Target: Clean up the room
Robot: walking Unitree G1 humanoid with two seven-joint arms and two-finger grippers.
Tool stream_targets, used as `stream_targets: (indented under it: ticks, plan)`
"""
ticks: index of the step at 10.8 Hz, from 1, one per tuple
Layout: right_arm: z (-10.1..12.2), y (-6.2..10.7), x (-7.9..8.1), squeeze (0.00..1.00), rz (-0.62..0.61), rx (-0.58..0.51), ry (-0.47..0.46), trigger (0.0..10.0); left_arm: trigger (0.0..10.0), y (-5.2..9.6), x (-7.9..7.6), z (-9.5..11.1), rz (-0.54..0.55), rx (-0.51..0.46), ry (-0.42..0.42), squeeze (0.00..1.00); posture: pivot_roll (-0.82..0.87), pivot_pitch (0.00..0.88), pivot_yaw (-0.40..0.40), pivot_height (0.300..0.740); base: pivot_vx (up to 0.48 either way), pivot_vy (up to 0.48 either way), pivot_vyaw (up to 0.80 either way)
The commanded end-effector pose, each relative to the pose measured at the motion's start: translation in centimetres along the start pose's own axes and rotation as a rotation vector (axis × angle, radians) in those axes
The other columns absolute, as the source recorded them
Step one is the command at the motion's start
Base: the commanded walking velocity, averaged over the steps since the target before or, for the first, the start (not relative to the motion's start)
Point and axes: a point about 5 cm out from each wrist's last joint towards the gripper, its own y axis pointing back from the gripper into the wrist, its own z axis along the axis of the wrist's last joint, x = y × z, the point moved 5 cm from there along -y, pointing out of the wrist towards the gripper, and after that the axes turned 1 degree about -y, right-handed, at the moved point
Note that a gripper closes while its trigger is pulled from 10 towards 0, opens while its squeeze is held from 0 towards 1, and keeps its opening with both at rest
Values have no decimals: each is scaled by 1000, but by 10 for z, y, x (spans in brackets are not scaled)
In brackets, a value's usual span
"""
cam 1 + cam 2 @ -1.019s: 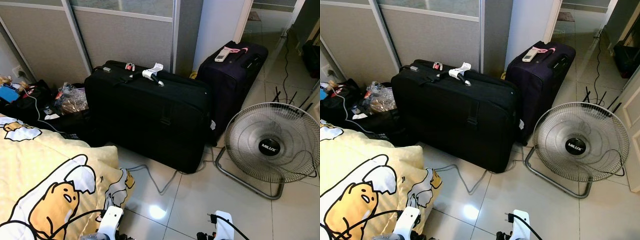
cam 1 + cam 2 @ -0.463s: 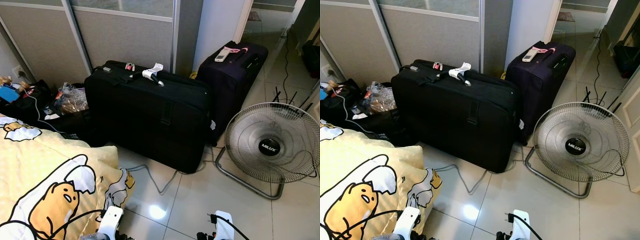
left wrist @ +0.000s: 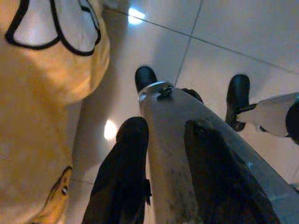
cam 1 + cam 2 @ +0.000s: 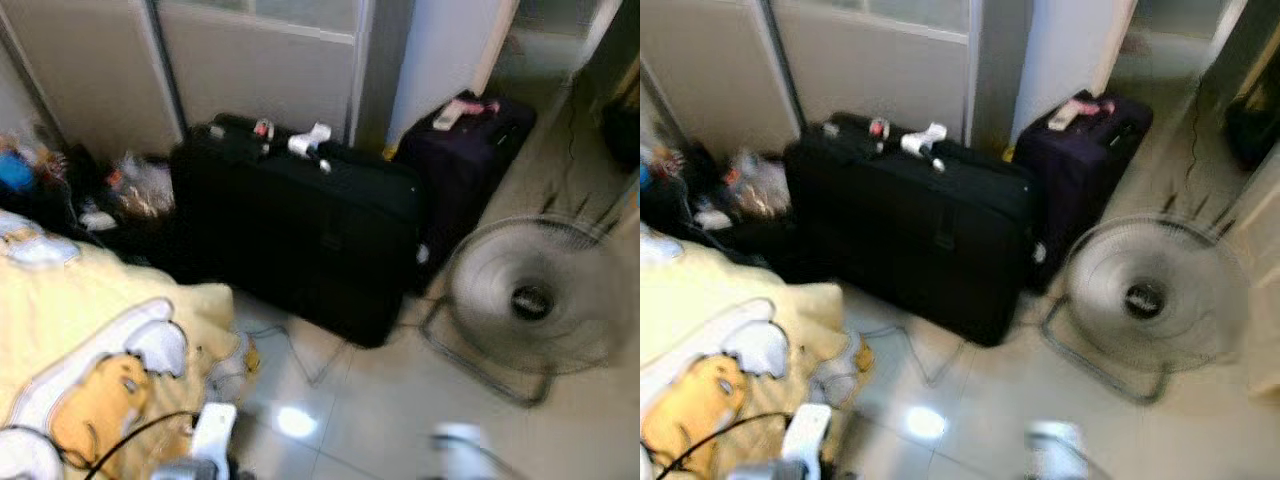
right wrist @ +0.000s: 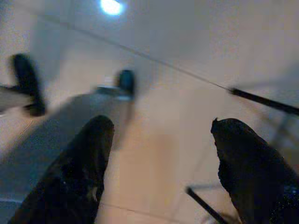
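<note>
Blurred head views: pale glossy tiled floor [image 4: 400, 400] with one bright light reflection, grey panelled sliding partition [image 4: 250, 60] along the back, open doorway at the far right. Two suitcases upright against the partition: one large black soft-sided suitcase [image 4: 300, 230] with a white tag on its handle, and just beside it, toward the doorway, one smaller dark purple suitcase [image 4: 465, 160] with a pink tag on top. One round wire-caged floor fan [image 4: 535, 300] on the tiles near the purple case. One grey cable [image 4: 300, 350] trailing over the floor from under the black case. One yellow cartoon-printed blanket [image 4: 90, 350] at the near left edge; behind it a heap of dark bags and crinkled plastic clutter [image 4: 120, 195], too blurred to count. Left wrist view: left gripper [image 3: 163, 154] low over the tiles beside the blanket, fingers parted with a silver limb behind them. Right wrist view: right gripper [image 5: 161, 172] above bare tile, fingers spread wide, holding nothing.
</note>
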Motion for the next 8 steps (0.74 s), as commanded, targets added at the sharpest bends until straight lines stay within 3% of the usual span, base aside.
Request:
stream_targets:
  ticks: [1, 2, 3, 4, 5, 6, 7, 8]
  plan:
    - [-5, -1, 12, 333, 33, 17, -15, 10000, 10000, -3, -13, -19, -32, 67, -20, 294, 44, 0, -54, 740, 0, 0, 0]
    - [-4, -1, 15, 1000, 52, -1, -51, 10000, 10000, -3, -13, -15, -28, 49, -7, 1000, 40, 0, -50, 740, 0, 0, 0]
    - [-1, -1, 15, 1000, 47, -31, -77, 10000, 10000, -2, -10, 3, -10, -36, 10, 1000, 40, 0, -49, 740, 0, 0, 0]
    - [9, -1, 13, 1000, 26, -124, -127, 10000, 10000, 7, 6, 54, 71, -255, 68, 1000, 40, 0, -47, 740, 0, 0, 0]
    - [24, 3, 16, 1000, 55, -264, -181, 10000, 10000, 24, 18, 103, 102, -446, 44, 1000, 35, 0, -42, 740, 0, 0, 0]
    - [39, 9, 18, 1000, 79, -396, -184, 10000, 10000, 42, 16, 142, 53, -600, -5, 1000, 25, 0, -31, 740, 0, 0, 0]
    - [130, 37, 16, 1000, 72, -616, -186, 10000, 10000, 55, 12, 161, 19, -683, -57, 1000, 21, 0, -26, 740, 0, 0, 0]
    - [193, 81, 13, 1000, 93, -853, -244, 10000, 10000, 78, 13, 187, -11, -818, -88, 1000, 2, 0, -5, 740, 0, 0, 0]
